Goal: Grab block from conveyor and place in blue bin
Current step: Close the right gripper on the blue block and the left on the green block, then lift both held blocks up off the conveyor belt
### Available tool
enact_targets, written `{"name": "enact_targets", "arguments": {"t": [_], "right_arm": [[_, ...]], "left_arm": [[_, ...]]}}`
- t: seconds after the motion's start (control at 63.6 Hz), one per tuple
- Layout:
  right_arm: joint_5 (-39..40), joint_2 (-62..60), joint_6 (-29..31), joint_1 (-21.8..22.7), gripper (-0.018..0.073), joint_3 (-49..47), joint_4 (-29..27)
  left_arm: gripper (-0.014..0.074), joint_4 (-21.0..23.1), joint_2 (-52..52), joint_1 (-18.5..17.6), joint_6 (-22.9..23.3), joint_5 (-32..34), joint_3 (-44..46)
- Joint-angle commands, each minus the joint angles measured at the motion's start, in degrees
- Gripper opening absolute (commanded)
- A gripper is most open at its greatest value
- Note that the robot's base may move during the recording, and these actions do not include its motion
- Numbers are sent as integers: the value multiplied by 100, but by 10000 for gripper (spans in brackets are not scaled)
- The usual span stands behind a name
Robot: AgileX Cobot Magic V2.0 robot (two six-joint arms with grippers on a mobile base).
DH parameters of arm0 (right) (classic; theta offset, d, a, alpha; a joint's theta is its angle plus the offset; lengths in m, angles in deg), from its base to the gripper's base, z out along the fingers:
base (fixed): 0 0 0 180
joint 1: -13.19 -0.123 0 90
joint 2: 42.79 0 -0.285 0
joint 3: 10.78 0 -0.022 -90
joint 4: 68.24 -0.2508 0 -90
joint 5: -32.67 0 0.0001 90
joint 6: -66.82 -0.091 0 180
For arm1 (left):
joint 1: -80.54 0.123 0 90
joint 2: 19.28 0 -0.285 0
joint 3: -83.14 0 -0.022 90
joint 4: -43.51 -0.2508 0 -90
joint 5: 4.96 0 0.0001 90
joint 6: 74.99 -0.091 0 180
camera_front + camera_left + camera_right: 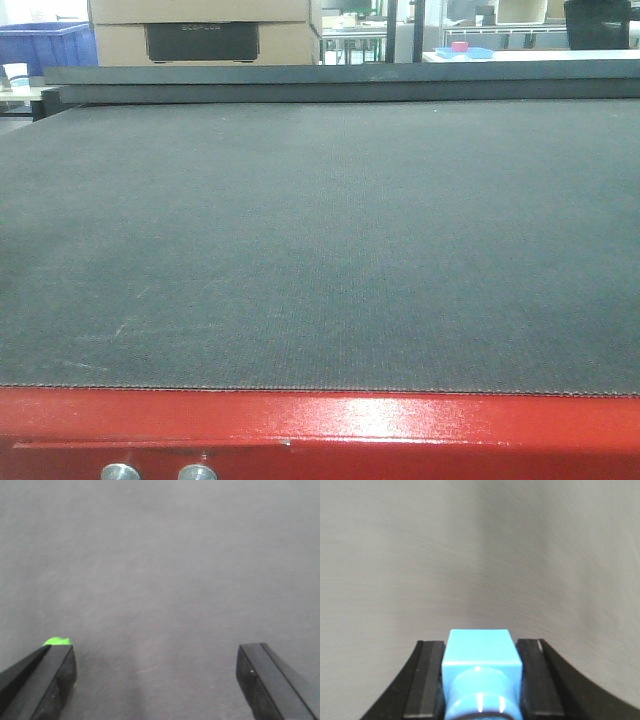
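Two tools share the work unevenly: the right tool is clamped on the block, which is pinched squarely between its fingers at 6 o'clock of the wrist view, a centred hold that should keep it from twisting on the way to the bin. The left tool hangs spread wide and empty over the bare conveyor, probably out of the way on purpose.

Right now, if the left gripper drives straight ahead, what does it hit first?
Only the conveyor, it seems: the left gripper, jaws open with nothing between them, faces bare grey belt. How far off is unclear.
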Motion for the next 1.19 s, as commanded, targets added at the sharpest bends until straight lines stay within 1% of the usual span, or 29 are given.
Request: {"name": "enact_targets", "arguments": {"t": [0.0,0.11,0.173,0.283,0.377,0.424,0.581,0.676,0.786,0.911,1.179], "right_arm": [[-35,-359,48,-456,-158,-35,-121],[-35,-617,48,-1063,-158,-35,-195],[-35,-692,48,-1387,-158,-35,-267],[-71,-751,48,-1999,-158,-35,-415],[-87,-751,48,-2451,-158,-35,-430],[-87,-751,48,-2659,-158,-35,-443],[-63,-751,48,-3119,-158,-35,-575],[-53,-751,48,-3272,-158,-35,-709],[-53,-751,48,-3402,-158,-35,-726],[-65,-751,48,-3412,-159,-35,-726],[-65,-751,48,-3412,-159,-35,-726]], "left_arm": [[548,0,-365,226,44,-283,246],[548,0,-887,499,-39,-765,606],[548,0,-1223,649,-213,-1023,848],[548,-12,-1796,939,-492,-1260,1228],[548,-88,-2311,1208,-767,-1270,1371],[548,-167,-2527,1272,-781,-1229,1411],[548,-539,-3255,1319,-781,-1107,1421],[548,-591,-3669,1319,-781,-939,1421],[548,-606,-4047,1319,-781,-612,1421],[548,-606,-4470,1319,-781,-299,1421],[548,-615,-5148,1319,-781,-251,1421]]}}
